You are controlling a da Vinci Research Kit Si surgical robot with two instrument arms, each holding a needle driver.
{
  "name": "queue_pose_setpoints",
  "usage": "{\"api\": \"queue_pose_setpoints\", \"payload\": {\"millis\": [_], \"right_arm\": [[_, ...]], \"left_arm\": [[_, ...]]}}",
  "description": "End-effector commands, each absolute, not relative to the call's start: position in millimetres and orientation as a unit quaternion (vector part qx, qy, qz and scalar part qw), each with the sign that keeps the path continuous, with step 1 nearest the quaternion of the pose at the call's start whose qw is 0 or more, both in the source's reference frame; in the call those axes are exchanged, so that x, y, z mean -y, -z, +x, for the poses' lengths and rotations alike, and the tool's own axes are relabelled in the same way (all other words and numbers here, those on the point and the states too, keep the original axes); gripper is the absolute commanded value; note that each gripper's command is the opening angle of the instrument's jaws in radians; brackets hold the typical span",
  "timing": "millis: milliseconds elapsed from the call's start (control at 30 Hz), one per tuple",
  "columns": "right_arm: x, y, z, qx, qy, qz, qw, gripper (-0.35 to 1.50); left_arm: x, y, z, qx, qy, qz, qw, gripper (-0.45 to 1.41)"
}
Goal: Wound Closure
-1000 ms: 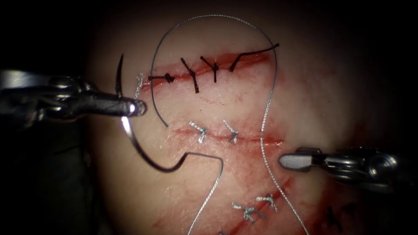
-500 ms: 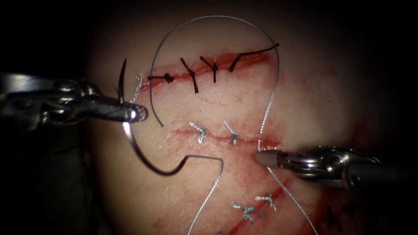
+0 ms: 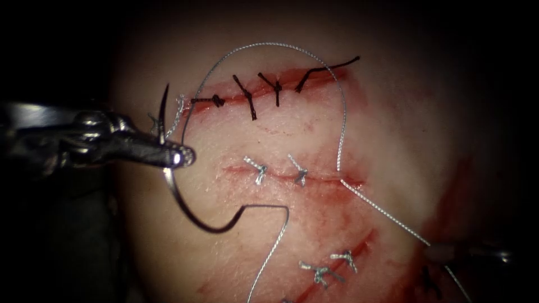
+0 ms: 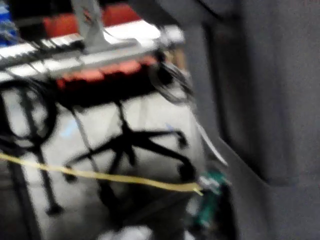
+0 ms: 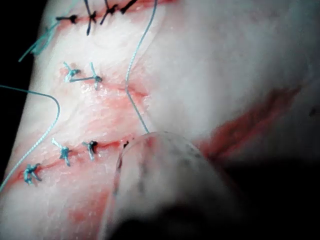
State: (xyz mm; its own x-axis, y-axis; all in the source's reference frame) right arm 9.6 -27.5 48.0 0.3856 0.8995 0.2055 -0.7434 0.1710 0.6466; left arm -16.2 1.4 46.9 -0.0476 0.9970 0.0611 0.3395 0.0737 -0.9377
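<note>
My left tool (image 3: pixel 178 154) lies level, jaws clenched on the curved steel needle (image 3: pixel 168 179) near its upper third, left of the cut (image 3: pixel 292 177), clear of the glistening tissue (image 3: pixel 393 123). My right tool (image 3: pixel 443 252), half in shadow, grasps the taut braided thread (image 3: pixel 382 210).

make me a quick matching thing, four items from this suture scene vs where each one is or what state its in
Items:
1. needle
2. left pincer
3. right pincer
4. dark stitches

States:
A. shut on the thread, lower right of the tissue
B. across the upper cut
C. held near mid-curve, out of the tissue
D. shut on the needle, left of the cuts

Pairs: 1-C, 2-D, 3-A, 4-B
</note>
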Motion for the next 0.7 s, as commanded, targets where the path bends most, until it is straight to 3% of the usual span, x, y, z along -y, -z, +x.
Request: {"api": "queue_pose_setpoints", "payload": {"millis": [33,200,500,700], "right_arm": [[29.1,-47.1,10.6,-0.103,-0.529,0.364,0.759,-0.35],[30.2,-44.2,7.7,-0.068,-0.501,0.387,0.771,-0.35],[25.9,-47.6,-3.4,-0.015,-0.537,0.296,0.79,-0.35],[24.4,-47.8,-5.6,-0.019,-0.55,0.264,0.792,-0.35]], "left_arm": [[-1.3,-47.4,-16.7,0.605,-0.398,-0.552,0.414,-0.45],[-1.4,-47.4,-16.5,0.605,-0.398,-0.551,0.415,-0.45],[-1.5,-48.1,-16.4,0.6,-0.405,-0.547,0.421,-0.45],[-1.5,-48.2,-16.4,0.597,-0.407,-0.546,0.423,-0.45]]}}
